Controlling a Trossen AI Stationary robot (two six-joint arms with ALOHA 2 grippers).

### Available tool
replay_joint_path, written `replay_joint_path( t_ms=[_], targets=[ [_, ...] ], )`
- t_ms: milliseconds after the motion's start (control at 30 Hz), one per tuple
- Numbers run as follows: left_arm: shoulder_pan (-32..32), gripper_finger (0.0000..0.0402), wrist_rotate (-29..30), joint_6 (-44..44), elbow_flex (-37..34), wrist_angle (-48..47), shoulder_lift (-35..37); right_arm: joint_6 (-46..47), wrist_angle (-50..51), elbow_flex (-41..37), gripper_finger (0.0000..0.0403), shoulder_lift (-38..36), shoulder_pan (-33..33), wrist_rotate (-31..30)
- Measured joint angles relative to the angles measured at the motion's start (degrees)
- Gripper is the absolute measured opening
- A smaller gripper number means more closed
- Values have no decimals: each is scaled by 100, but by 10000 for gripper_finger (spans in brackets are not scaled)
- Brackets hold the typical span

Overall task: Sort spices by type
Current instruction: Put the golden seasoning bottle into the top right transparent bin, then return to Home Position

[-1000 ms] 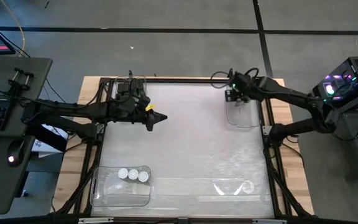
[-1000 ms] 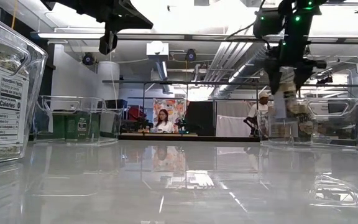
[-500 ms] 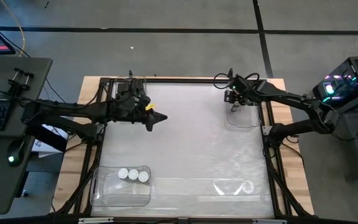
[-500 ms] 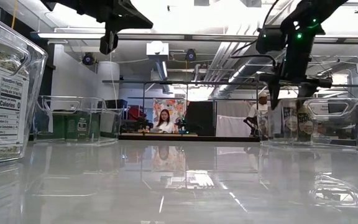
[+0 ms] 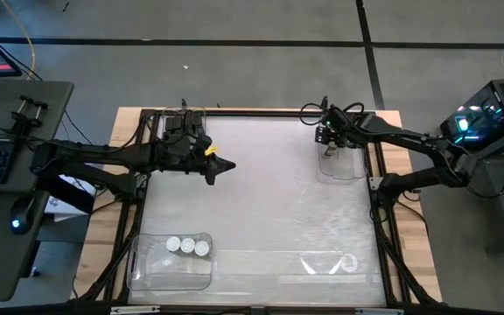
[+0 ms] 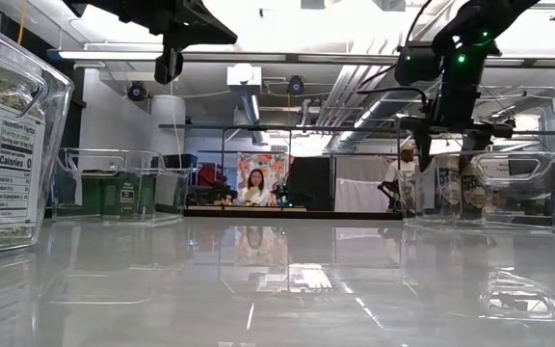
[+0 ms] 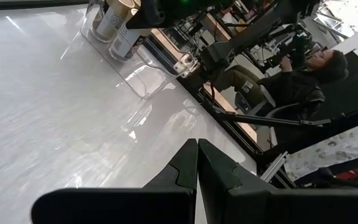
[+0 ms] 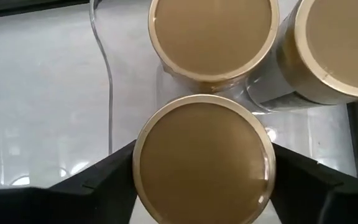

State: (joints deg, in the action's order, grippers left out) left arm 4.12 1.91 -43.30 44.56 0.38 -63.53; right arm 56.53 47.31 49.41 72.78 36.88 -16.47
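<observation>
Right gripper (image 5: 325, 140): over the far-right bin (image 5: 344, 171), fingers spread either side of a tan-topped jar (image 8: 204, 158), not pressing it.
Jar: inside that bin, beside two alike.
Left gripper (image 5: 227, 164): closed, mid-table, raised.

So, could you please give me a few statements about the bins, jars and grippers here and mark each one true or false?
1. The right gripper is over the far right bin, a tan-topped jar between its fingers. True.
2. The left gripper is open. False: it is shut and holds nothing.
3. The near left bin holds three white-topped jars. True.
4. The far right bin holds black boxes. False: the right wrist view shows tan-topped jars there.
5. The left gripper hangs inside the near left bin. False: it hangs over bare table, left of the middle.
</observation>
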Motion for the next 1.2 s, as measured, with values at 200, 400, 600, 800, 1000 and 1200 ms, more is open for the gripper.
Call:
replay_joint_path(
  t_ms=[200,400,600,800,1000,1200],
  targets=[
    [0,0,0,5,0,-2,0,-17,-26,0,340,1,0,-173],
    [0,0,0,4,0,-2,0,-137,-25,0,340,1,0,-78],
    [0,0,0,3,0,-4,0,-234,-10,0,334,-30,0,0],
    [0,0,0,197,0,-5,0,-479,3,1,333,-225,0,-9],
    [153,0,-4,200,0,-24,52,-648,219,2,333,-778,0,-163],
    [434,0,-409,455,0,-24,457,-905,514,2,333,-1664,-28,-162]
  ],
)
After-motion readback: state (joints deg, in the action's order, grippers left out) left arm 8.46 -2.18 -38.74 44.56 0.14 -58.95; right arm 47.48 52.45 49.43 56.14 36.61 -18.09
